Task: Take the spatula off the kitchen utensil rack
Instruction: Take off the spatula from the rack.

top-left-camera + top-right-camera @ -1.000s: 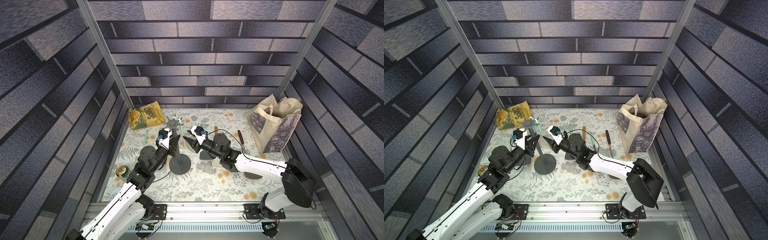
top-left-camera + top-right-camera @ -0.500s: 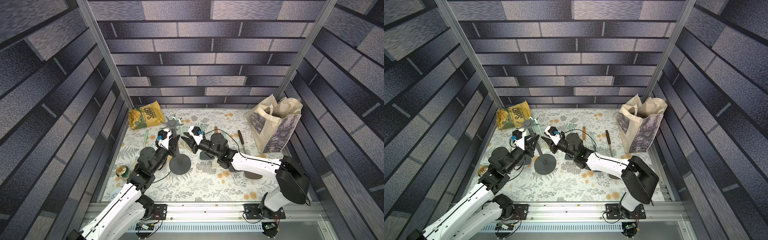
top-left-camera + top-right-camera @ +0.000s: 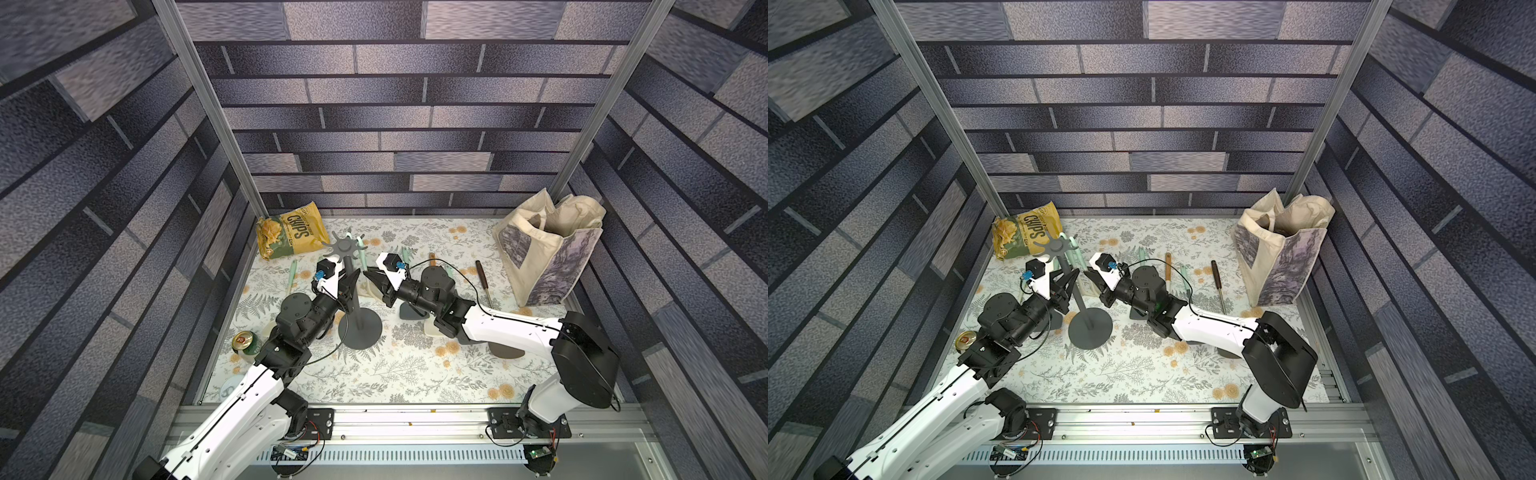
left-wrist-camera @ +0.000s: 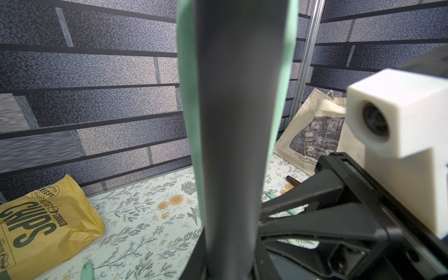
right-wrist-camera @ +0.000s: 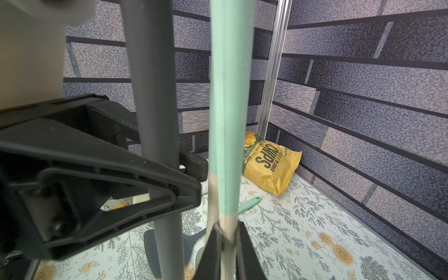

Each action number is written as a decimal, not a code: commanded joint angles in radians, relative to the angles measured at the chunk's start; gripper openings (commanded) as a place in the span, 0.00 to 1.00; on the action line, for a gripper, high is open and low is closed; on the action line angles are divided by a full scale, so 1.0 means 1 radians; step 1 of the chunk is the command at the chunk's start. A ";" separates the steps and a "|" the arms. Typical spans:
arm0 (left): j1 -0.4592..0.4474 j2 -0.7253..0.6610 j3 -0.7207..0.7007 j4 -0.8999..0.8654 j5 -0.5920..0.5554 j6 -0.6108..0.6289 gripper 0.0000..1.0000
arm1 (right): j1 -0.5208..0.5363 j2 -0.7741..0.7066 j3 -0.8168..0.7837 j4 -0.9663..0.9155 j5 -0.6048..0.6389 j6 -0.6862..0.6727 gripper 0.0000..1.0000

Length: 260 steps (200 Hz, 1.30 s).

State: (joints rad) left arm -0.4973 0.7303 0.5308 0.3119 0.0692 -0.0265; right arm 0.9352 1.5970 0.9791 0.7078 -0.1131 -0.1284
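The kitchen utensil rack [image 3: 359, 332] [image 3: 1090, 328] stands mid-table, its hook crown [image 3: 345, 248] at the top. My left gripper [image 3: 349, 282] [image 3: 1069, 282] [image 4: 229, 264] is shut on the rack's grey pole [image 4: 230, 145] [image 5: 155, 121]. The spatula [image 5: 229, 121] [image 3: 362, 257] hangs from the crown, with a mint handle that turns cream lower down. My right gripper [image 3: 366, 274] [image 3: 1087, 274] [image 5: 228, 244] is shut on that cream part, just right of the pole. A second mint-handled utensil hangs close beside it. The spatula's blade is hidden.
A yellow chips bag [image 3: 291, 237] lies at the back left and a canvas tote bag [image 3: 548, 249] stands at the back right. A can [image 3: 245, 343] sits by my left arm. Loose utensils [image 3: 484, 278] lie on the floral mat around my right arm.
My right gripper has moved left to the rack and closed on the hanging handle. The left gripper has kept its hold on the pole.
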 commanded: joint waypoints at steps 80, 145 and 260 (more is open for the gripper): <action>-0.004 0.029 0.003 -0.020 -0.021 -0.029 0.09 | -0.006 -0.015 0.005 0.070 0.138 -0.033 0.00; -0.004 0.041 0.012 -0.026 -0.025 -0.025 0.09 | -0.006 -0.022 -0.005 0.088 0.226 -0.040 0.00; -0.004 0.036 0.015 -0.042 -0.035 -0.010 0.09 | -0.014 -0.008 0.078 -0.069 0.509 0.073 0.00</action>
State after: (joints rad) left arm -0.4973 0.7628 0.5423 0.3321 0.0498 -0.0296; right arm 0.9344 1.5970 1.0134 0.6704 0.3153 -0.1188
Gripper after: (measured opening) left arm 0.228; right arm 0.121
